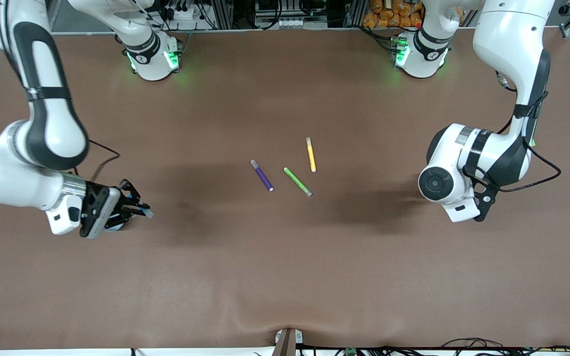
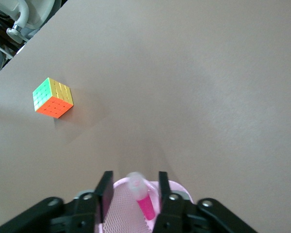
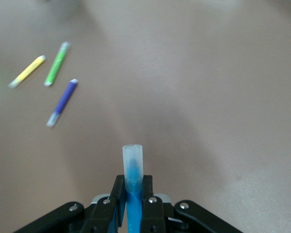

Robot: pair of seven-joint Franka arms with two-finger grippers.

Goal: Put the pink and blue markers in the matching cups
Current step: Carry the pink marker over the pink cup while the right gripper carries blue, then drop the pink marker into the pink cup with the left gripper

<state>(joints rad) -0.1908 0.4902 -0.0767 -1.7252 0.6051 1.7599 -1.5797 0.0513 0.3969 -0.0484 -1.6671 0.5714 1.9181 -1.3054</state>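
In the left wrist view my left gripper (image 2: 134,194) is open over the pale pink cup (image 2: 177,189). The pink marker (image 2: 145,206) leans inside that cup, grey cap up, free of both fingers. In the front view the left arm's wrist (image 1: 455,198) hides this gripper and the cup. My right gripper (image 3: 134,189) is shut on the blue marker (image 3: 132,160), whose pale cap sticks out past the fingertips. In the front view this gripper (image 1: 135,205) hangs at the right arm's end of the table. A blue rim (image 1: 115,226) under it looks like the blue cup, mostly hidden.
Three loose markers lie mid-table: purple (image 1: 261,175), green (image 1: 297,181), yellow (image 1: 310,155). They also show in the right wrist view, purple (image 3: 63,102), green (image 3: 57,63), yellow (image 3: 27,71). A colourful puzzle cube (image 2: 53,98) sits on the table some way from the pink cup.
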